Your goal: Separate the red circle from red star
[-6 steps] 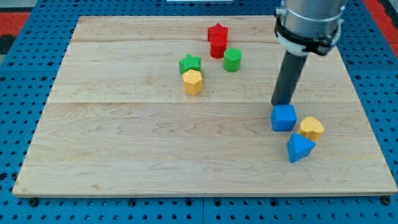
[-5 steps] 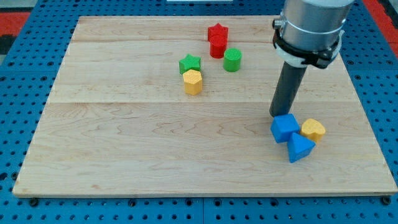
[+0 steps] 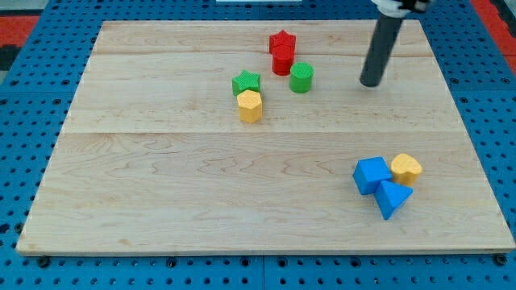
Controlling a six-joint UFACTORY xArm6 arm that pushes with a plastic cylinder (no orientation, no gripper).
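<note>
Camera view, nearest part first, taking the green cylinder [image 3: 301,77] as my landmark. Far below it and toward the view's right sits a tight cluster: a blue cube [image 3: 372,175], a blue triangular block [image 3: 392,198] and a yellow block [image 3: 405,168], all touching or nearly so, well clear of the job. Below-left of the cylinder a yellow hexagon [image 3: 251,105] sits against a green star [image 3: 246,82].

I have no hand to open or close, only a rod. My tip [image 3: 370,82] rests on the tabletop [image 3: 161,201] to the right of the cylinder, apart from it and at about its height in the view.

Just above-left of the cylinder is the red circle [image 3: 281,61], and the red star [image 3: 282,40] touches it on its far side. The two are pressed together.

The risk, as I judge it: the cylinder stands between my tip and the circle, so a straight push leftward would shove the cylinder into the pair and move both together. A push from the near side would only drive the circle harder into the star.

The star lies close to the tabletop's top edge, so there is little room beyond it. Left of the pair the wood is open, and the wide middle below is free as well.
</note>
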